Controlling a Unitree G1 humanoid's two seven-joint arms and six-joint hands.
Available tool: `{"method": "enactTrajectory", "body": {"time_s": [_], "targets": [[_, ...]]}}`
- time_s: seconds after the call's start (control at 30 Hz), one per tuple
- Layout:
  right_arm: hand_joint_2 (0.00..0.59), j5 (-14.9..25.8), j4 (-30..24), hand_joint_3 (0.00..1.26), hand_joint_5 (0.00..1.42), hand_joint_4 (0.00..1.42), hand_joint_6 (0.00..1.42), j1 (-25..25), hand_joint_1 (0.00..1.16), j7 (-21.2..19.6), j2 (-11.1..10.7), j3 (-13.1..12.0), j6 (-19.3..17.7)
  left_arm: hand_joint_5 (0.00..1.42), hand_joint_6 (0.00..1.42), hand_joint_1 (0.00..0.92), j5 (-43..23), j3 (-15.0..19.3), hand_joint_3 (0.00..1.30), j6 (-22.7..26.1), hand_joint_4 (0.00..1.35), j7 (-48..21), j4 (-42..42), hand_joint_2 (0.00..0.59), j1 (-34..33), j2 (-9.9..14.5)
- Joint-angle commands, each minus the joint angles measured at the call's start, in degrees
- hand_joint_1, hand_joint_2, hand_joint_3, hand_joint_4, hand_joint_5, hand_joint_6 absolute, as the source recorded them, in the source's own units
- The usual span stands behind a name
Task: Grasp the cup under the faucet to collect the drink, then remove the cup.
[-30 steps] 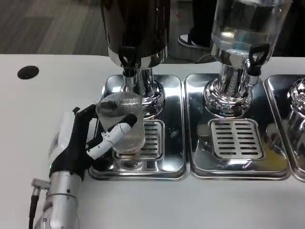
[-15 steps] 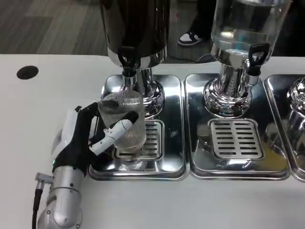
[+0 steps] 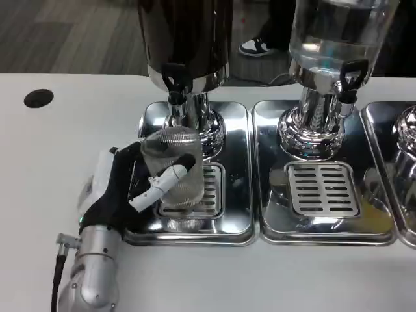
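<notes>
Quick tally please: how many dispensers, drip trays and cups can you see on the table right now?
Dispensers: 3, a dark dispenser, a clear dispenser, and a partial dispenser at the right edge.
Drip trays: 3, left tray, middle tray, and a partial tray at the right edge.
Cups: 1, a clear ribbed cup held by the left hand.
Total: 7.

A white table (image 3: pixel 58 149) carries three shiny metal drip trays in a row along its far edge. The left tray (image 3: pixel 237 224) and the middle tray (image 3: pixel 273 224) lie just beside each other, each with a slotted grate and a dispenser base standing on it. The third tray (image 3: pixel 380 169) runs past the right edge. A round black hole (image 3: pixel 38 98) sits near the far left corner.
</notes>
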Motion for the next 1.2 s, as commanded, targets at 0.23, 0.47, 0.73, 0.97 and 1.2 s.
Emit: {"method": "enactTrajectory", "body": {"time_s": [0.23, 0.47, 0.73, 0.97, 1.2], "targets": [[0.546, 1.64, 0.64, 0.41, 0.29, 0.35, 0.16, 0.11, 0.71, 0.31, -0.35, -1.02, -1.43, 0.28, 0.0, 0.3, 0.74, -1.48, 0.48, -0.51, 0.51, 1.01, 0.28, 0.249, -2.05, -1.68], [0.546, 1.65, 0.87, 0.41, 0.29, 0.35, 0.16, -0.26, 0.71, 0.38, -0.21, -0.93, -1.56, 0.28, 0.0, 0.268, 0.46, -1.06, 0.45, -0.38, 0.42, 0.74, -0.08, 0.248, -1.77, -1.22], [0.546, 1.61, 0.86, 0.41, 0.29, 0.35, 0.16, -0.33, 0.71, 0.36, -0.11, -0.87, -1.63, 0.25, 0.0, 0.238, 0.01, -0.71, 0.43, -0.58, 0.2, 0.51, -0.68, 0.235, -1.22, -0.93], [0.546, 1.61, 0.94, 0.41, 0.29, 0.35, 0.16, -0.32, 0.71, 0.26, 0.01, -0.88, -1.84, 0.24, 0.0, 0.226, 0.05, -0.72, 0.43, -0.59, 0.05, 0.49, -1.02, 0.219, -0.96, -0.86], [0.546, 1.82, 0.92, 0.41, 0.29, 0.35, 0.16, -0.15, 0.71, 0.2, 0.07, -1.02, -2.16, 0.22, 0.0, 0.211, -0.04, -0.72, 0.43, -0.66, 0.01, 0.21, -1.25, 0.197, -0.68, -0.68]]}}
